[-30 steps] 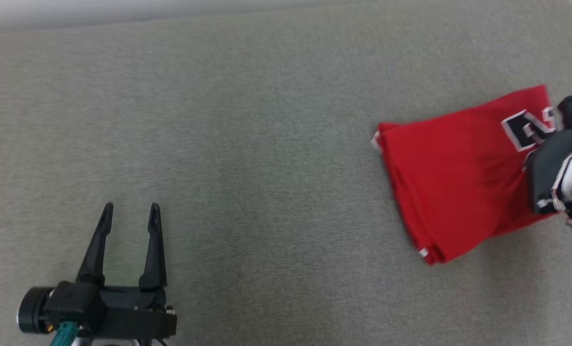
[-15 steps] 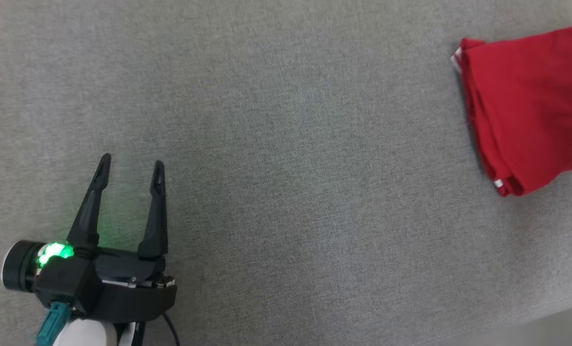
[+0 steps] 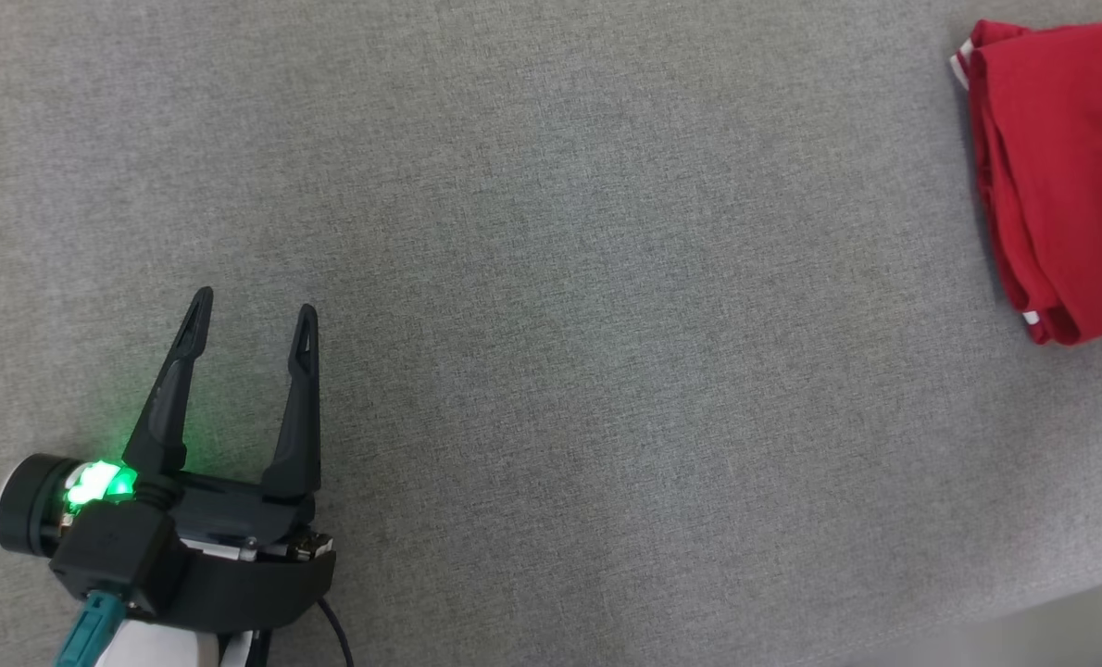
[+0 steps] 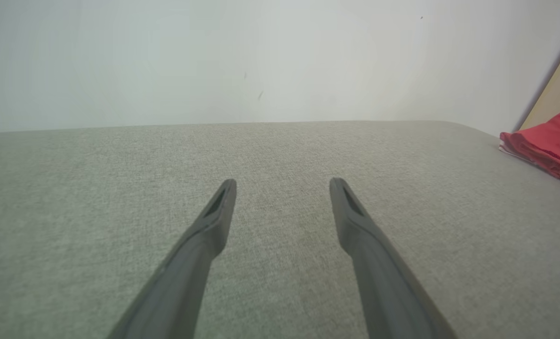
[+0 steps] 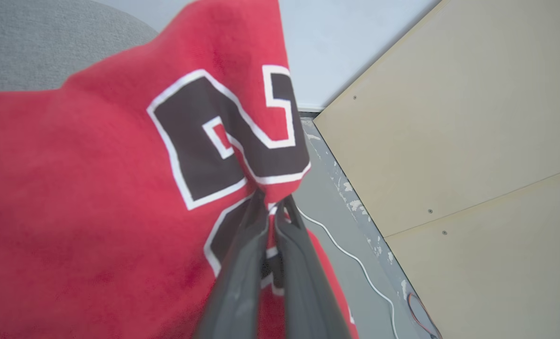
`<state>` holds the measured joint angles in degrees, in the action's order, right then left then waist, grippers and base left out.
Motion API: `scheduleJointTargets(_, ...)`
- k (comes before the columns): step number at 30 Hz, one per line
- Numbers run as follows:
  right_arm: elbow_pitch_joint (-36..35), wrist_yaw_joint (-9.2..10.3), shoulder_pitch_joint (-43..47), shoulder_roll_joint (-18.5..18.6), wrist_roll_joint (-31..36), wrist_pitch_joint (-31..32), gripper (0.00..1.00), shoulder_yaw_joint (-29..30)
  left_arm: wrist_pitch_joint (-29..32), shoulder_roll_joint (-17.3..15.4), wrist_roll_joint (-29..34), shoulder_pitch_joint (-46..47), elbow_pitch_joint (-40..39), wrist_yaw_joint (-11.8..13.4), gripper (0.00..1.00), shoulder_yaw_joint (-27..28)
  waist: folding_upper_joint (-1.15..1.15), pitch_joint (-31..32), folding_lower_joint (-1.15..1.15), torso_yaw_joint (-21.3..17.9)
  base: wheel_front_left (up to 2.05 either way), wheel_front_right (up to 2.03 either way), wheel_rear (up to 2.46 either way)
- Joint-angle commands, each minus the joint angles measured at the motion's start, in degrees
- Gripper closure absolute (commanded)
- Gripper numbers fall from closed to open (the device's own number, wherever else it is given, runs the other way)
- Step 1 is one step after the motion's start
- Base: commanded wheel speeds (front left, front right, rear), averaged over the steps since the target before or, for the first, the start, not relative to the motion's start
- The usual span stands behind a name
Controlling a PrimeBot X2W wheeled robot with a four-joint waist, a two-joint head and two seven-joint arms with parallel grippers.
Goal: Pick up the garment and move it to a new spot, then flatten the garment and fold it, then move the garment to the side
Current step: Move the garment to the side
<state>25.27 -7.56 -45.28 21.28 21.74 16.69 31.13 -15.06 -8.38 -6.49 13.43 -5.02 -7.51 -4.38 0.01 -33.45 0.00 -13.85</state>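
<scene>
Fingers [image 5: 242, 273] of the right gripper [image 5: 275, 200] are pressed together on a fold of the red garment [image 5: 96, 188], pinching it right at the black number with its white outline. From the wrist side the cloth looks soft and slightly fuzzy, bunched up toward the pinch. Seen from the head, the garment [image 3: 1070, 167] lies folded at the far right of the counter [image 3: 551, 278], its stacked layers and a bit of white trim turned toward the middle, and its right part runs out of the picture. Left of it the counter is a wide stretch of grey woven fabric, flat and even, with a great deal of bare room. Its near edge cuts across the lower right corner of the head view, and from the left wrist its far edge runs straight along a pale wall [image 4: 261, 61] and rounds off at the corner near the garment. Well apart from the cloth, at the lower left, the left gripper [image 3: 254, 306] holds its long, dark, tapering fingers [image 3: 176, 389] spread wide with nothing between them, a green light [image 3: 97, 482] glowing at its base. Past the pinched corner lie grey floor [image 5: 322, 197], a thin white cable [image 5: 350, 252] and smooth beige panels [image 5: 449, 141] dotted with screws.
</scene>
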Motion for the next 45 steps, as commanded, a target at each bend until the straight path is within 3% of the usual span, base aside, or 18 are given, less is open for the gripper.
scheduleJointTargets(1,0.32,0.17,-0.62,-0.29,1.15,-0.94,0.22,0.93,-0.14,-0.4,0.07,0.08,0.88,0.14,0.0,0.08,-0.01,0.16,0.0,0.21,0.0,0.0,0.0)
scheduleJointTargets(2,0.62,0.17,-0.7,-0.22,1.8,-1.37,0.0,1.47,-0.14,-0.27,0.12,0.1,0.98,0.14,0.0,-0.04,-0.01,0.32,0.0,0.3,0.0,0.0,0.0)
scheduleJointTargets(10,5.68,0.17,-1.53,0.64,2.85,-8.01,0.0,2.96,-0.15,1.0,-0.32,-0.18,1.59,0.14,0.0,-0.26,-0.01,3.56,0.0,1.31,0.0,0.0,0.0)
scheduleJointTargets(17,8.23,0.17,2.0,-2.09,-4.86,-16.35,0.0,-1.16,-0.15,2.88,-1.31,-2.81,3.09,0.42,0.0,1.04,-0.01,10.13,0.0,3.54,0.0,0.0,0.0)
scheduleJointTargets(22,3.6,0.16,9.06,-4.71,-11.58,-19.97,0.0,-7.21,-0.15,3.91,-1.91,-6.67,5.08,0.93,0.0,3.14,-0.01,15.46,0.0,5.38,0.0,0.0,0.0)
scheduleJointTargets(28,-10.22,0.17,22.89,-11.1,-19.13,-21.7,0.0,-12.47,-0.16,4.95,-2.18,-11.33,7.12,1.84,0.0,5.52,-0.01,20.61,0.0,8.39,0.0,0.0,0.0)
scheduleJointTargets(34,-19.91,0.16,35.11,-16.75,-22.47,-24.03,0.0,-16.23,-0.15,5.37,-2.64,-13.87,9.0,2.24,0.0,6.68,-0.01,23.97,0.0,11.16,0.0,0.0,0.0)
scheduleJointTargets(45,-17.18,0.16,45.06,-18.45,-27.57,-26.72,0.0,-21.89,-0.15,5.52,-3.49,-16.61,13.86,3.62,0.0,6.39,-0.01,28.83,0.0,13.37,0.0,0.0,0.0)
